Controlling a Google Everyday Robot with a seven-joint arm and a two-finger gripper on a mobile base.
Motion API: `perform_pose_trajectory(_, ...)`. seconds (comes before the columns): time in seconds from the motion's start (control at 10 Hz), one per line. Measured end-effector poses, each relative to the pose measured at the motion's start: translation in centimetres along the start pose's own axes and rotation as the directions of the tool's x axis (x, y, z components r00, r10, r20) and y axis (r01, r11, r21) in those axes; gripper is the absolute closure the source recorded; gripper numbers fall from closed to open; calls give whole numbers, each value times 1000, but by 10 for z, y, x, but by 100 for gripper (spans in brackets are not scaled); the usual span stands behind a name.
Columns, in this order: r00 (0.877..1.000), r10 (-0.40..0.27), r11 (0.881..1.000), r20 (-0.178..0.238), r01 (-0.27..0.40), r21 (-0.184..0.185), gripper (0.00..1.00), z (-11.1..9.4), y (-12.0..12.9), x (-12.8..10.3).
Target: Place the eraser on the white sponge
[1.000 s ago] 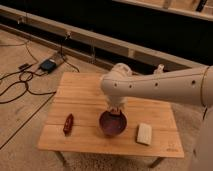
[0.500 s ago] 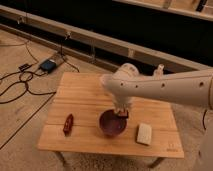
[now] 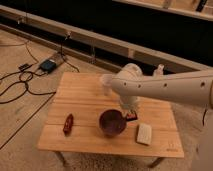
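one eraser (image 3: 132, 117): small dark block with a reddish edge, off the counter (image 3: 85, 97), pinched at the tip of the gripper (image 3: 129, 114). we read the fingers as closed narrow on it; how much of the block sits between them is hidden. location: just over the right rim of the bowl (image 3: 111, 124). the sponge (image 3: 144, 133) is near, to the lower right in the camera view, not touching.

handling, as we judge it: light, stiff, flat, slightly grippy rubber; not fragile; unlikely to slip. the best hold is across the short sides at mid-length, so it hangs level.

one sponge: flat off-white pad with rounded corners, lying free near the counter's front edge. we expect it to be soft and light, so it may dent or skid under a push. the eraser wants a low, gentle release with long sides matched.

also listed: one slim dark-red object (image 3: 68, 123) at the left, well apart; one pale cup (image 3: 105, 81) behind the arm.
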Motion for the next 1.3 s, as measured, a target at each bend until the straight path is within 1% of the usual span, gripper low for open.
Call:
perform_pose_trajectory(0.2,1000,-14,999,-26,15,28,100,8,-6,7)
perform_pose_trajectory(0.3,1000,1,999,-29,0,36,100,11,-9,10)
perform_pose_trajectory(0.5,999,31,999,-9,-30,41,100,8,-18,9)
perform_pose_trajectory(0.7,998,66,997,2,-66,47,100,7,-31,13)
perform_pose_trajectory(1.0,995,103,994,-14,-102,46,100,17,-38,26)
perform_pose_trajectory(1.3,988,149,988,-30,-148,45,100,28,-44,40)
